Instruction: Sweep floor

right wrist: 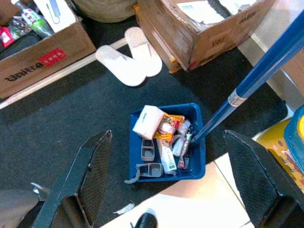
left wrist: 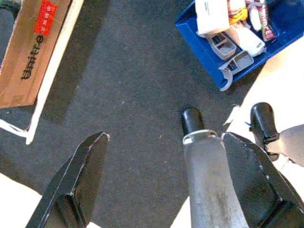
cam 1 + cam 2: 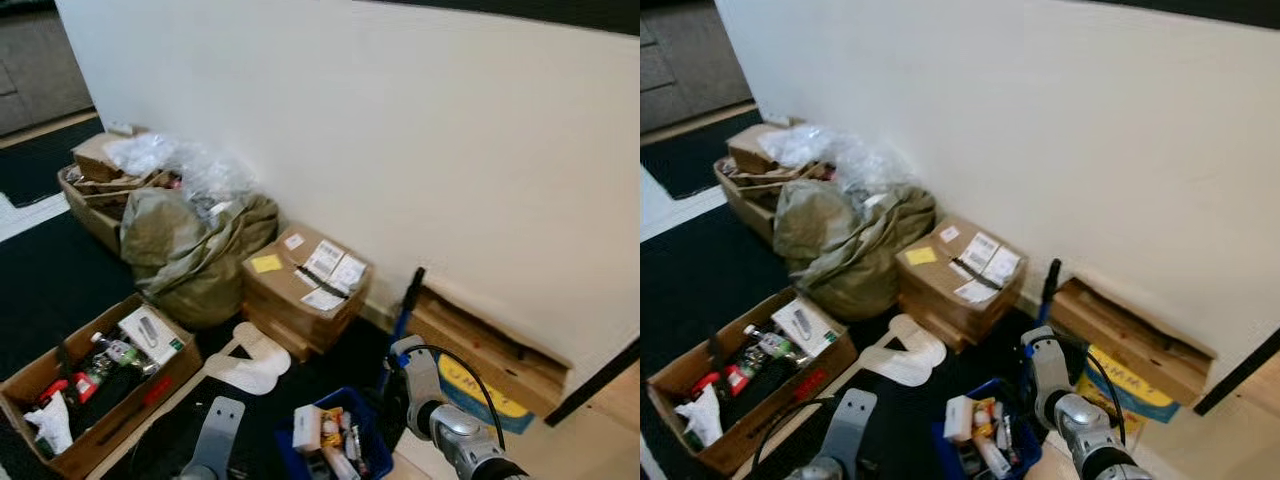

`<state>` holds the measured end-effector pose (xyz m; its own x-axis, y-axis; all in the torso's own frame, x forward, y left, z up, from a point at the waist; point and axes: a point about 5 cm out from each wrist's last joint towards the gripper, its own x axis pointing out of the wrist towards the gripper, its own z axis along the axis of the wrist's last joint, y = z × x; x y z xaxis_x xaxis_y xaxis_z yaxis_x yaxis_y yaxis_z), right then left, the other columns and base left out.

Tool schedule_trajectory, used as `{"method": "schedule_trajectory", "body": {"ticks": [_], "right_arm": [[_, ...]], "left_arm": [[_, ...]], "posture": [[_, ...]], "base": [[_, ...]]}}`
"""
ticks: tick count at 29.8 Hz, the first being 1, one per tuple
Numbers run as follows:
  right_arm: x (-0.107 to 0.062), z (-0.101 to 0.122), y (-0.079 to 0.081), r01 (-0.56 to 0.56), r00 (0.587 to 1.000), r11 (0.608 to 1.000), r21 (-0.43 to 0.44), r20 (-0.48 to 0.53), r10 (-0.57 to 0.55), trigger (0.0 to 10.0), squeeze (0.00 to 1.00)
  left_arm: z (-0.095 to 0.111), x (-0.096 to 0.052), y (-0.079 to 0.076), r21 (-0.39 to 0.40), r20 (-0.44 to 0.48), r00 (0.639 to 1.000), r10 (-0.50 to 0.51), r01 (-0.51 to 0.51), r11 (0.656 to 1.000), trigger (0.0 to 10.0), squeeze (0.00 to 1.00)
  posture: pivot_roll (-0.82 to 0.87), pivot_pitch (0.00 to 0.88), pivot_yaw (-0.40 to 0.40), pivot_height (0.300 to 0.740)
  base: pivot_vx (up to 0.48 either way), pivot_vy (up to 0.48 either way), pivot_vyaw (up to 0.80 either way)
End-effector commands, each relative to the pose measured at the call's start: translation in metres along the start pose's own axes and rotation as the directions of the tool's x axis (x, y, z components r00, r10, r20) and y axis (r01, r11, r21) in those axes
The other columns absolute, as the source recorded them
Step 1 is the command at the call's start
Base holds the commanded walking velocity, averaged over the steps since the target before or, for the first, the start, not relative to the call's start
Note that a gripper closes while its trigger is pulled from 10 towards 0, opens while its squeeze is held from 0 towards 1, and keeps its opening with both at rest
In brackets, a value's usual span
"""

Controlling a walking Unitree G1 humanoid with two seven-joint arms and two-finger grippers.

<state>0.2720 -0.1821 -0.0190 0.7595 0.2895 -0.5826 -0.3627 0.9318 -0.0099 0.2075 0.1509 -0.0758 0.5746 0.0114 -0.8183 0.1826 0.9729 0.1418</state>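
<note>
The long blue handle of the dustpan rises from its blue plastic bin of small clutter (image 1: 167, 142) on the dark carpet (image 2: 137, 85). The right gripper (image 1: 166, 199) hangs spread wide above that bin, pinching nothing, with the handle between its fingers but untouched. The left gripper (image 2: 161, 185) is also spread over bare carpet, partly blocked by a grey tube.

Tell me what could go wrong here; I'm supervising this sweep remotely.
The dustpan's handle rises from the blue bin, so a clumsy grab by the open right gripper might tip the bin. The white slippers and open cardboard box crowd the dark carpet, inviting snags.
</note>
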Motion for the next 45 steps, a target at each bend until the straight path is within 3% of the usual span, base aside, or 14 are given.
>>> {"method": "schedule_trajectory", "body": {"ticks": [1,10,11,15,17,19,20,24,29,30,34,42,45], "right_arm": [[-0.003,-0.009,-0.002,0.013,0.999,1.000,0.020,-0.031,-0.012,10.0,0.00],[-0.007,-0.012,-0.010,0.035,0.998,0.998,0.050,-0.046,-0.033,10.0,0.00],[-0.006,-0.011,-0.005,-0.031,0.999,0.998,0.060,-0.036,0.033,10.0,0.00],[-0.005,-0.010,0.000,-0.080,0.996,0.995,0.065,-0.028,0.082,10.0,0.00],[-0.002,0.002,0.008,-0.192,0.981,0.978,0.075,0.056,0.188,10.0,0.00],[-0.002,0.002,0.008,-0.192,0.981,0.978,0.075,0.056,0.188,10.0,0.00],[-0.001,0.011,0.009,-0.212,0.973,0.974,0.073,0.104,0.204,10.0,0.00],[0.001,0.030,0.002,-0.169,0.970,0.983,0.077,0.190,0.152,10.0,0.00],[0.002,0.037,-0.002,-0.142,0.969,0.987,0.080,0.216,0.122,10.0,0.00],[0.003,0.050,-0.010,-0.058,0.968,0.995,0.076,0.248,0.037,10.0,0.00],[0.004,0.067,-0.018,0.033,0.957,0.996,0.089,0.284,-0.057,10.0,0.00],[0.009,0.093,-0.014,0.027,0.936,0.997,0.065,0.349,-0.048,10.0,0.00],[0.007,0.116,-0.021,0.077,0.904,0.995,0.064,0.417,-0.096,10.0,0.00]], "left_arm": [[-0.008,-0.001,-0.002,0.005,-0.028,1.000,-0.014,0.015,1.000,10.0,0.00],[-0.008,-0.001,-0.002,0.003,-0.030,0.999,-0.010,0.010,1.000,10.0,0.00],[-0.008,-0.001,-0.002,-0.004,-0.030,1.000,-0.003,0.003,1.000,10.0,0.00],[-0.008,-0.001,-0.001,-0.009,-0.030,1.000,0.002,-0.003,1.000,10.0,0.00],[-0.007,-0.001,-0.001,-0.009,-0.028,1.000,0.006,-0.006,1.000,10.0,0.00],[-0.007,-0.001,-0.001,-0.009,-0.028,1.000,0.006,-0.006,1.000,10.0,0.00],[-0.007,-0.001,0.000,-0.008,-0.028,1.000,0.006,-0.006,1.000,10.0,0.00],[-0.007,-0.001,0.001,-0.004,-0.029,1.000,0.007,-0.007,1.000,10.0,0.00],[-0.007,-0.001,0.001,-0.002,-0.030,1.000,0.008,-0.008,1.000,10.0,0.00],[-0.006,-0.001,0.002,0.004,-0.026,0.999,0.022,-0.022,1.000,10.0,0.00],[-0.006,-0.001,0.003,-0.006,-0.014,0.999,0.041,-0.041,0.999,10.0,0.00],[-0.014,-0.002,0.003,-0.021,-0.010,0.998,0.063,-0.063,0.998,10.0,0.00],[-0.023,-0.004,0.003,-0.037,-0.007,0.996,0.091,-0.091,0.995,10.0,0.00]], "posture": [[-0.02,0.000,0.013,0.740],[-0.02,0.000,0.014,0.740],[-0.02,0.000,0.017,0.740],[-0.02,0.000,0.017,0.740],[-0.02,0.000,0.017,0.740],[-0.02,0.000,0.017,0.740],[-0.02,0.000,0.019,0.740],[-0.02,0.004,0.025,0.740],[-0.02,0.004,0.025,0.740],[-0.02,0.044,0.033,0.740],[-0.01,0.076,0.032,0.740],[0.04,0.159,0.043,0.740],[0.06,0.202,0.051,0.740]], "base": [[0.000,-0.480,0.00],[0.000,-0.213,0.00],[0.000,0.000,0.00],[0.000,0.000,0.00],[0.000,0.000,0.00],[0.000,0.000,0.00],[0.000,0.000,0.00],[0.000,0.000,0.00],[0.000,0.000,0.00],[0.000,0.000,0.00],[0.000,0.000,0.00],[0.000,0.000,0.00],[0.000,0.000,0.00]]}}
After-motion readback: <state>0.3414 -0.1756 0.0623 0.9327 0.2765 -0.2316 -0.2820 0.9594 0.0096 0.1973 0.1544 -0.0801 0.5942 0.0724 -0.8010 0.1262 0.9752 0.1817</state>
